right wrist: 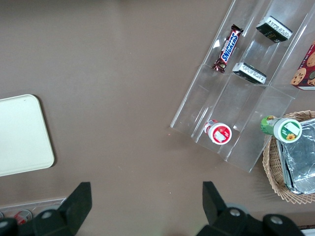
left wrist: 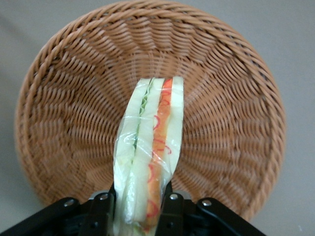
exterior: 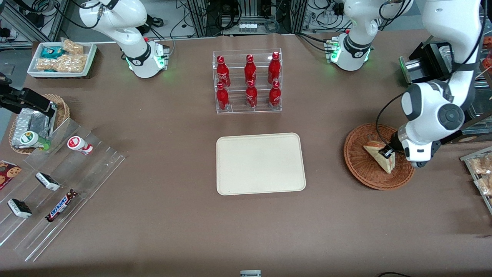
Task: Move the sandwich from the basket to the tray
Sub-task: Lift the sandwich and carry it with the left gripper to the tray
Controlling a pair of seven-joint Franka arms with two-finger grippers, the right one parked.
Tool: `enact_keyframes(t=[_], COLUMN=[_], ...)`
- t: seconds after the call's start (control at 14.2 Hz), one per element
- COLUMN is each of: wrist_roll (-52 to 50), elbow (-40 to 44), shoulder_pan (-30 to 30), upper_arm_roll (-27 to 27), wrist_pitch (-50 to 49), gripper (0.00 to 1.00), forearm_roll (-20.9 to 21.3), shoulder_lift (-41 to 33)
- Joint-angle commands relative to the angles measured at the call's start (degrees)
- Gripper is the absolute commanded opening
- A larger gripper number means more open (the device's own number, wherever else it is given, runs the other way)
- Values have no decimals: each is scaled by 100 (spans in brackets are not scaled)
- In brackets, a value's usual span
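A Snickers bar (exterior: 60, 206) lies on the clear rack (exterior: 57, 184) toward the parked arm's end. The tray (exterior: 260, 163) sits mid-table. The gripper (exterior: 387, 152) is clamped on the sandwich (exterior: 380, 156) in the basket (exterior: 359, 161). Farthest stand red Coca-Cola bottles (exterior: 250, 80).

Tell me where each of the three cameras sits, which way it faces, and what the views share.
Front view: high, facing both arms across the table; the gripper is shut on the sandwich in the basket.
Left wrist view: on the working arm, looking down into the basket; gripper, sandwich.
Right wrist view: on the parked arm, looking down.
Shared: the tray in front and right wrist views.
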Motion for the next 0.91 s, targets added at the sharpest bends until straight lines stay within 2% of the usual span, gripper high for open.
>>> enact_keyframes(t=[0.0, 0.35, 0.84], wrist_roll=[-106, -88, -18], elbow=[868, 1308, 3513], shoulder_pan=[-454, -1666, -3187], upper_arm_roll=[-58, -67, -67], wrist_pitch=[-1093, -1060, -1034], gripper=[8, 8, 8], forearm_roll=[-24, -155, -270], shoulder_lift=[51, 278, 2193])
